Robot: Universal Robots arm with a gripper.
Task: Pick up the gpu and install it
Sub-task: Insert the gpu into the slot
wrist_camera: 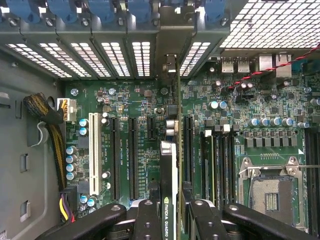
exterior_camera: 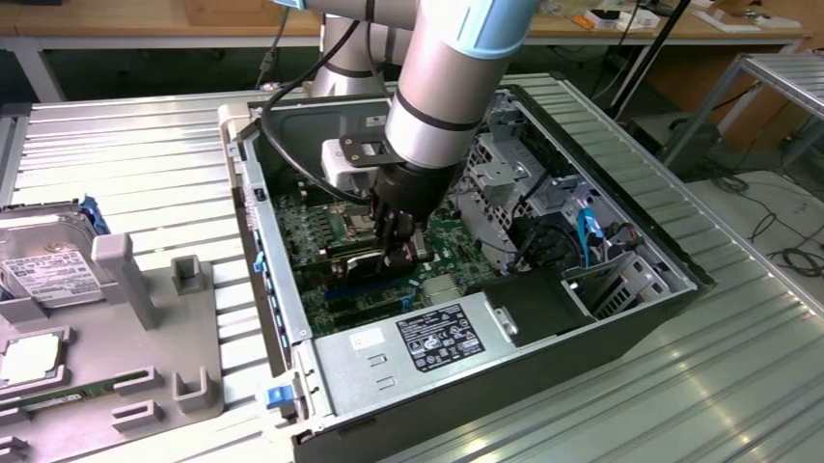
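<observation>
In the exterior view, the end effector (exterior_camera: pixel 401 253) reaches down inside the open computer case (exterior_camera: pixel 644 318), over the green board (exterior_camera: pixel 445 280). In the wrist view, the end effector (wrist_camera: pixel 170 215) is closed on the gpu (wrist_camera: pixel 169 165). Its label reads "NVIDIA QUADRO". The card stands on edge, its long side running from the fingers (wrist_camera: pixel 146 220) toward the slotted back wall (wrist_camera: pixel 115 55).

An open computer case (exterior_camera: pixel 618 318) lies on its side on a ribbed metal table (exterior_camera: pixel 734 386) in the middle of the exterior view. Inside, a green motherboard (wrist_camera: pixel 145 130) carries a white expansion slot (wrist_camera: pixel 93 152), black slots beside it, and an empty CPU socket (wrist_camera: pixel 270 195) at lower right of the wrist view. A power supply (exterior_camera: pixel 425 338) with a label sits along the lower edge. At far left, a silver hard drive (exterior_camera: pixel 45 265) rests in a grey fixture (exterior_camera: pixel 154 347).
</observation>
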